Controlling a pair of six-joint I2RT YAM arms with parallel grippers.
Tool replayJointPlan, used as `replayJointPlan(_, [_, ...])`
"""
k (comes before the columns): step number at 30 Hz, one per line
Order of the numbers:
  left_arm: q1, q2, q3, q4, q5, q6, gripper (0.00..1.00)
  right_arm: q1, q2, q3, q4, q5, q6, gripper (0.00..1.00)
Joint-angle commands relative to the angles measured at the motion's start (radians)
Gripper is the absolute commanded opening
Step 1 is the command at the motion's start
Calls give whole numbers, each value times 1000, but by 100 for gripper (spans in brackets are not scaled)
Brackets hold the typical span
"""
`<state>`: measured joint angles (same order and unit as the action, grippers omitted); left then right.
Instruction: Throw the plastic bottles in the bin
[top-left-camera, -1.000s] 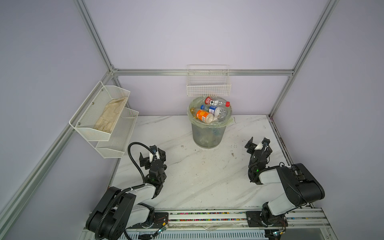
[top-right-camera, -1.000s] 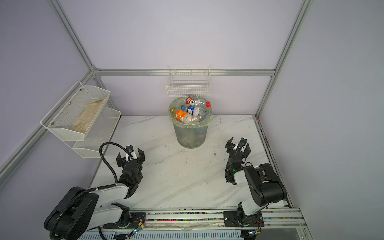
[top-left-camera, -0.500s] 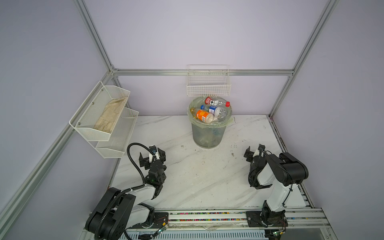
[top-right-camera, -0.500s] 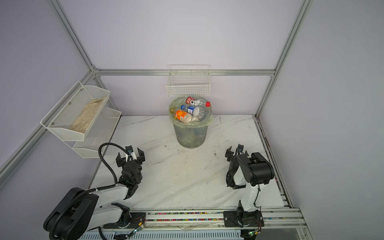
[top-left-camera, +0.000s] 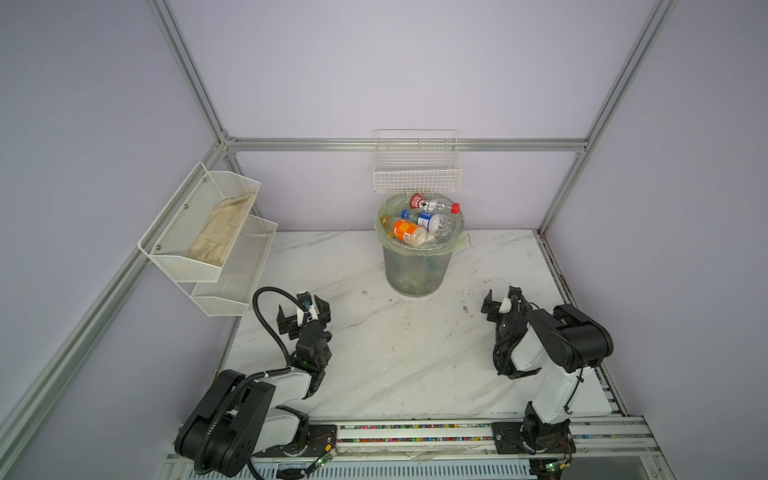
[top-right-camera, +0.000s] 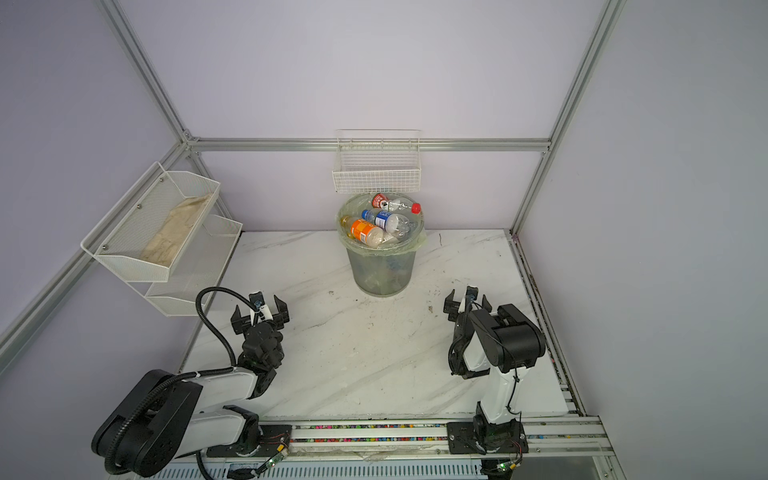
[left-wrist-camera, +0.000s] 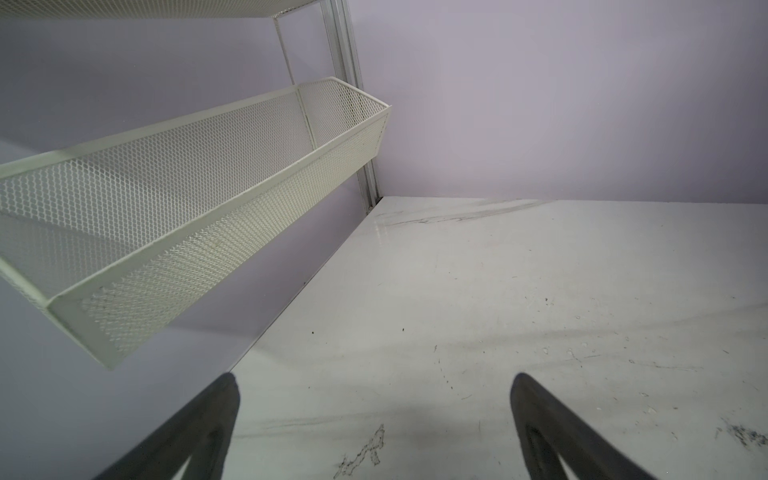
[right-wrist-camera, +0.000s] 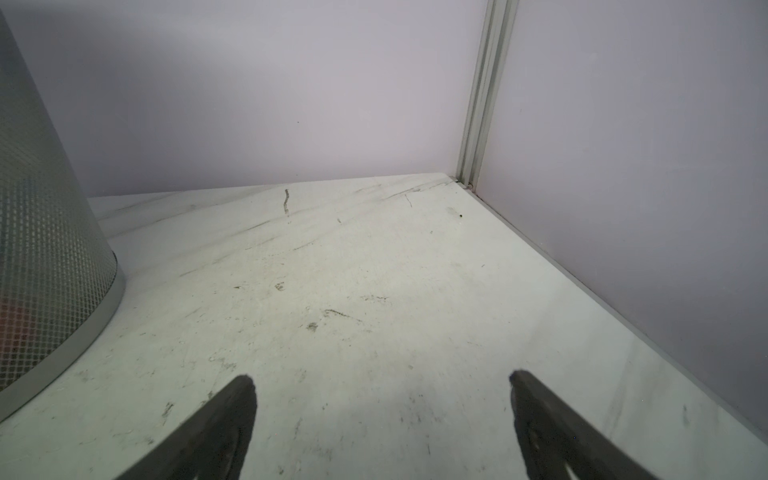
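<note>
The bin (top-left-camera: 417, 270) (top-right-camera: 382, 270), a grey mesh basket with a pale green liner, stands at the back middle of the marble table in both top views. Plastic bottles lie heaped at its rim: an orange-labelled one (top-left-camera: 405, 231) (top-right-camera: 363, 230), a blue-labelled one (top-left-camera: 428, 219) (top-right-camera: 388, 220) and a red-capped one (top-left-camera: 432, 205) (top-right-camera: 395, 203). My left gripper (top-left-camera: 303, 311) (top-right-camera: 259, 311) (left-wrist-camera: 374, 380) hovers open and empty over the table's left side. My right gripper (top-left-camera: 503, 301) (top-right-camera: 466, 299) (right-wrist-camera: 380, 378) is open and empty too, right of the bin's base (right-wrist-camera: 50, 249).
A white two-tier mesh shelf (top-left-camera: 208, 232) (left-wrist-camera: 187, 199) hangs on the left wall, close above my left gripper, with a beige cloth (top-left-camera: 222, 228) in its upper tier. A white wire basket (top-left-camera: 417, 166) hangs on the back wall above the bin. No bottle lies on the table (top-left-camera: 415, 353).
The right arm has folded its elbow upward and its gripper has shifted slightly left, staying open. The left arm has not moved.
</note>
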<state>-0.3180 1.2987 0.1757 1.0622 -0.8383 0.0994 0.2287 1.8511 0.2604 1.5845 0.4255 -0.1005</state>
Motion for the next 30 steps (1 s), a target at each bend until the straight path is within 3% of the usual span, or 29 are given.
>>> replayJointPlan(1, [10, 38, -29, 159, 20, 25, 100, 6, 1, 10, 246, 21, -40, 97])
replayJointPlan(4, [11, 71, -35, 240, 25, 35, 100, 6, 2, 11, 244, 21, -41, 97])
replayJointPlan(12, [65, 79, -35, 242, 64, -17, 100, 11, -1, 22, 224, 28, -47, 97])
replayJointPlan(15, [168, 197, -64, 351, 183, -128, 100, 11, -1, 23, 221, 31, -48, 97])
replayJointPlan(16, [190, 251, -74, 439, 220, -111, 100, 13, -1, 23, 220, 31, -48, 97])
replayJointPlan(19, [194, 230, -69, 406, 295, -93, 100, 13, -1, 28, 214, 34, -48, 97])
replayJointPlan(27, [194, 239, -64, 406, 299, -89, 100, 12, -20, 84, 80, 44, -22, 97])
replayJointPlan(30, [193, 237, -66, 406, 291, -101, 100, -22, -35, 153, -74, 43, 33, 97])
